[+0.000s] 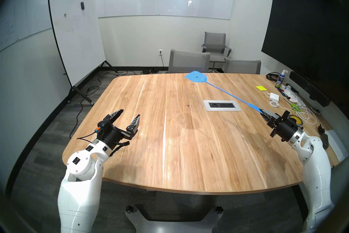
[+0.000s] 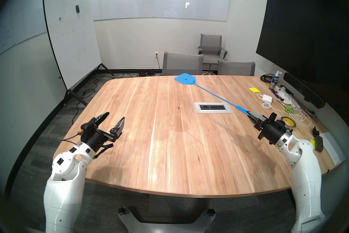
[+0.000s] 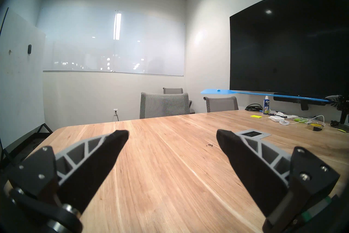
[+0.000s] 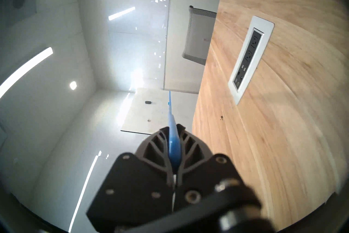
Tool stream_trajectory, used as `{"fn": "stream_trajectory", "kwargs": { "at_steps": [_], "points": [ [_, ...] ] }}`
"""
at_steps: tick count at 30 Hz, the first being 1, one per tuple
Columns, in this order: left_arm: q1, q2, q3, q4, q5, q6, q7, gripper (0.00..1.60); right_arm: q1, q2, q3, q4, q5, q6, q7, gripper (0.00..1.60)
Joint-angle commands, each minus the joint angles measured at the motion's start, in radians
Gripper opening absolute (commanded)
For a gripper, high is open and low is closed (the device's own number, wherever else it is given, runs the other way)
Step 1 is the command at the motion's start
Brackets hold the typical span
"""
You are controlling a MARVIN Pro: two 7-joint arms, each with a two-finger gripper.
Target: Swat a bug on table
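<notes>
The bug [image 1: 188, 105] [image 2: 178, 108] [image 3: 210, 145] [image 4: 221, 117] is a tiny dark speck on the wooden table [image 1: 170, 151] [image 2: 170, 151] [image 3: 170, 179] [image 4: 283, 132], just left of the outlet panel. My right gripper [image 1: 263, 112] [image 2: 250, 113] [image 4: 172, 128] is shut on the handle of a blue fly swatter [image 1: 226, 94] [image 2: 217, 97] [image 3: 264, 94] [image 4: 173, 143]. The swatter is held level above the table, its head [image 1: 196, 77] [image 2: 185, 79] roughly over the bug's area. My left gripper [image 1: 130, 113] [image 2: 116, 115] [image 3: 172, 135] hovers open and empty over the near-left table.
A silver outlet panel [image 1: 222, 105] [image 2: 212, 107] is inset mid-table. Clutter lies along the right edge: spray bottle [image 1: 280, 79], sticky notes [image 1: 261, 88], charger and cables [image 1: 273, 96], scissors [image 1: 295, 107], tape roll [image 2: 288, 121]. Grey chairs [image 1: 189, 61] stand behind the table, a whiteboard [image 1: 75, 37] at left.
</notes>
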Motion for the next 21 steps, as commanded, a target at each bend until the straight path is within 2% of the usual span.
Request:
{"fn": "stream_trajectory", "kwargs": {
  "at_steps": [1, 4, 7, 9, 12, 21],
  "points": [
    [-0.008, 0.000, 0.002, -0.016, -0.001, -0.002, -0.002, 1.60, 0.032, 0.048, -0.150, 0.020, -0.208, -0.038, -0.076, 0.00],
    [-0.008, -0.001, 0.001, -0.017, 0.000, -0.002, -0.003, 1.60, 0.068, 0.062, -0.187, 0.071, -0.286, -0.065, -0.089, 0.00],
    [-0.007, -0.002, 0.000, -0.018, 0.001, -0.001, -0.004, 1.60, 0.115, 0.081, -0.200, 0.115, -0.336, -0.077, -0.045, 0.00],
    [-0.008, -0.003, 0.000, -0.018, 0.001, -0.001, -0.004, 1.60, 0.121, 0.088, -0.198, 0.111, -0.358, -0.093, -0.015, 0.00],
    [-0.008, -0.004, -0.001, -0.018, 0.002, -0.001, -0.005, 1.60, 0.128, 0.088, -0.185, 0.109, -0.361, -0.103, 0.029, 0.00],
    [-0.008, -0.006, -0.003, -0.019, 0.004, 0.000, -0.007, 1.60, 0.121, 0.075, -0.107, 0.100, -0.300, -0.098, 0.184, 0.00]
  ]
}}
